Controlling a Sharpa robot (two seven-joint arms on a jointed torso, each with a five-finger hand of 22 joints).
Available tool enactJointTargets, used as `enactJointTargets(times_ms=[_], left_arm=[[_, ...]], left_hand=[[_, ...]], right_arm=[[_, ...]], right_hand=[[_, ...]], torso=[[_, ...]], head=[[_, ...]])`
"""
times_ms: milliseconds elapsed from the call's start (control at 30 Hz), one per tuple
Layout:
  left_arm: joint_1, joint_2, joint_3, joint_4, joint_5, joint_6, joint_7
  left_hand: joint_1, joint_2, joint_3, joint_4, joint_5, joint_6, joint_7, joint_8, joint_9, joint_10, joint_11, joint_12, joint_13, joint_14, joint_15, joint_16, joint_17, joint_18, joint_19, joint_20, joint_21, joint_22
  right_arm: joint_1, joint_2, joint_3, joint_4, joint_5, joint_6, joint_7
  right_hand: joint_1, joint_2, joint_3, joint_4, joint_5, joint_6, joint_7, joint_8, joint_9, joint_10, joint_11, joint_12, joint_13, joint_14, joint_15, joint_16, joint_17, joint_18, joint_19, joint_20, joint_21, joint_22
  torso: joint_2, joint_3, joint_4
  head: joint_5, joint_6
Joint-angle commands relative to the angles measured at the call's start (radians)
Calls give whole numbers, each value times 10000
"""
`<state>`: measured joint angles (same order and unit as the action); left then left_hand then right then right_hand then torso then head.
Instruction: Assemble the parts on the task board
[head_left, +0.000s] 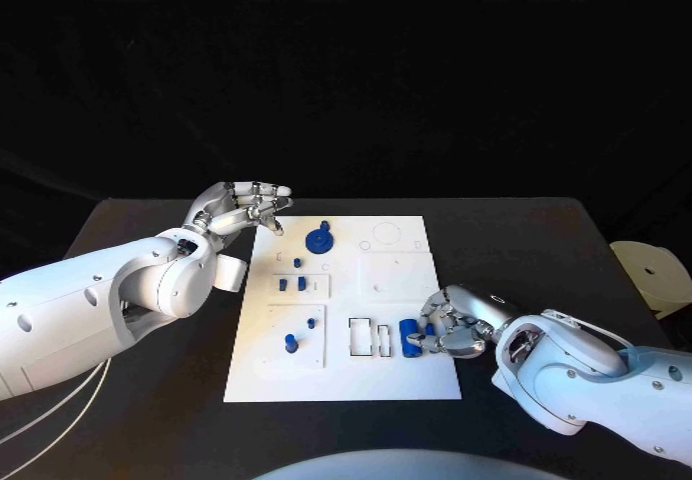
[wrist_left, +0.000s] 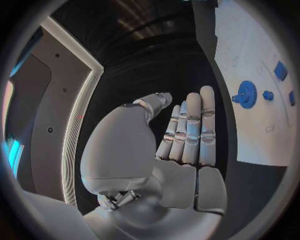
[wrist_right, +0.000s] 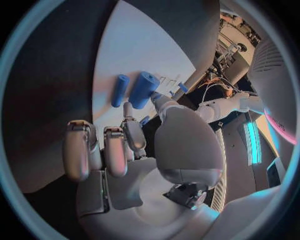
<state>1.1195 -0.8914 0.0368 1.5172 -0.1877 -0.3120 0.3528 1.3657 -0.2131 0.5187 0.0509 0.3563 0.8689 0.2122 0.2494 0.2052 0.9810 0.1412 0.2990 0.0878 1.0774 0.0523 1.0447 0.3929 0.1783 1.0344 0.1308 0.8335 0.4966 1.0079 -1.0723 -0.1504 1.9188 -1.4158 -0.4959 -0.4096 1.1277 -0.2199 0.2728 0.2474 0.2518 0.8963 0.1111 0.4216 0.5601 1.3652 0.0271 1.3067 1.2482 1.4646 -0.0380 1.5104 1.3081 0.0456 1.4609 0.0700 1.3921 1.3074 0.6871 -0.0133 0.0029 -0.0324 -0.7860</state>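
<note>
White task board (head_left: 346, 370) lies mid bench (head_left: 144, 420). Right hand (head_left: 450, 322) at board's near right edge, pinching blue cylinder part (wrist_right: 144, 89). Left hand (head_left: 242, 208) hovers at far left corner, fingers straight, holding nothing.

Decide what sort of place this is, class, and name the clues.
Probably a robotics lab test bench: a white task board with small blue parts lies on a black table, worked by two robot hands against a dark backdrop.

light falls from above on the flat white rectangular task board (head_left: 343, 370), which shows bright against the matte black table (head_left: 144, 400); the surroundings are dark. both wrist views bend straight edges at the rim, and cyan light strips glow there.
</note>
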Motion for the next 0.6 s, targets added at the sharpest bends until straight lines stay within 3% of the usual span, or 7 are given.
enactJointTargets(times_ms=[33,600], left_arm=[[-1,2,3,34,64,180,109],[-1,-27,3,79,64,188,0]], left_hand=[[-97,20,-48,-10,7,-49,-14,-2,-9,-54,-3,46,11,-83,8,62,-16,64,33,68,-30,-17],[-97,20,-48,-10,7,-49,-14,-2,-9,-54,-3,46,11,-83,8,62,-16,64,33,68,-30,-17]], right_arm=[[-49,109,-3,-34,-411,269,-273],[-181,587,-4,-352,-550,542,-477]], right_hand=[[-65,-6,-78,8,27,-13,-67,56,15,91,-6,71,23,733,-29,36,902,-88,428,-32,20,2137],[173,89,-260,200,84,80,-113,159,58,224,-45,227,249,751,-59,77,1009,-76,406,-56,-43,2125]], torso=[[6,-1,-4],[7,-9,9]], head=[[48,-6],[76,-70]])
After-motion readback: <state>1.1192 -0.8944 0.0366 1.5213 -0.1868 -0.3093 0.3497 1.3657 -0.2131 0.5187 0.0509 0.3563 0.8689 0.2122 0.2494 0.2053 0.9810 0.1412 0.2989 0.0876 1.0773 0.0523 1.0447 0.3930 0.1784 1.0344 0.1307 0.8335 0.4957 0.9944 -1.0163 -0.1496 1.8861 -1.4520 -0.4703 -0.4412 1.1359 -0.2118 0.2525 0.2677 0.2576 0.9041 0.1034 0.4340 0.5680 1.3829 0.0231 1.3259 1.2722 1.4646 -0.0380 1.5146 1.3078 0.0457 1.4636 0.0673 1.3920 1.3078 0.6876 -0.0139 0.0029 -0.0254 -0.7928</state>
